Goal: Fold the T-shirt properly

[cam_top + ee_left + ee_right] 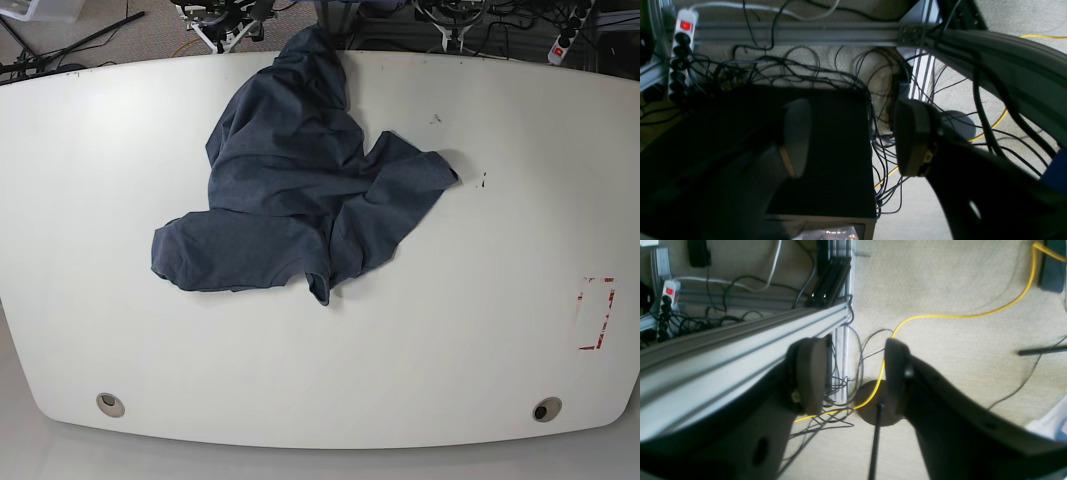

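The T-shirt [290, 190] is dark heathered navy and lies crumpled on the white table [480, 350] in the base view. It reaches from the far edge down toward the middle left, with one sleeve sticking out to the right; no lettering shows. Only a little of the arms appears at the top edge of the base view. My left gripper [855, 138] is open with nothing between its fingers, over floor cables and a black box [826, 150]. My right gripper [853, 373] is also open and empty, over carpet beside an aluminium rail [740, 340]. The T-shirt is out of both wrist views.
A red-and-white tape outline [597, 313] marks the table's right side. Two round grommets [110, 404] [545, 409] sit near the front edge. On the floor are a power strip [681, 50], tangled black cables [826, 70] and a yellow cable [957, 315].
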Robot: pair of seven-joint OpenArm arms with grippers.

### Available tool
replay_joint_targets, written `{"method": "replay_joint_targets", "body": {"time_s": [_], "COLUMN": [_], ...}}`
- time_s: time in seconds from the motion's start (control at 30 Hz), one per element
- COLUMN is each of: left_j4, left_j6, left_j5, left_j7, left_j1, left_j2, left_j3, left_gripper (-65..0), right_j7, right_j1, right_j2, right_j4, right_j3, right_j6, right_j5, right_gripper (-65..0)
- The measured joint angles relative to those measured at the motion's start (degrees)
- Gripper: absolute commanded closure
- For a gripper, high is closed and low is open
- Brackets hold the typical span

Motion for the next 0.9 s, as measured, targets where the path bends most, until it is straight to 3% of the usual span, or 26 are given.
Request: {"method": "replay_joint_targets", "body": {"time_s": [0.43, 0.9], "left_j4": [16.6, 40.3], "left_j6": [0.0, 0.1], "left_j5": [-0.2, -0.2], "left_j7": [0.7, 0.3], "left_j1": [12.2, 29.1], "left_j2": [-1.6, -2.7], "left_j3": [-0.1, -3.0], "left_gripper": [-36.0, -36.0], "right_j7": [-4.6, -4.5], "right_j1": [-11.9, -25.4], "right_j2": [-1.1, -3.4], "right_j4": [17.4, 32.8], "right_j3": [0.0, 0.4], "right_j6": [0.1, 0.4], "right_j5": [0.3, 2.8], "right_gripper": [-26.8, -26.8]}}
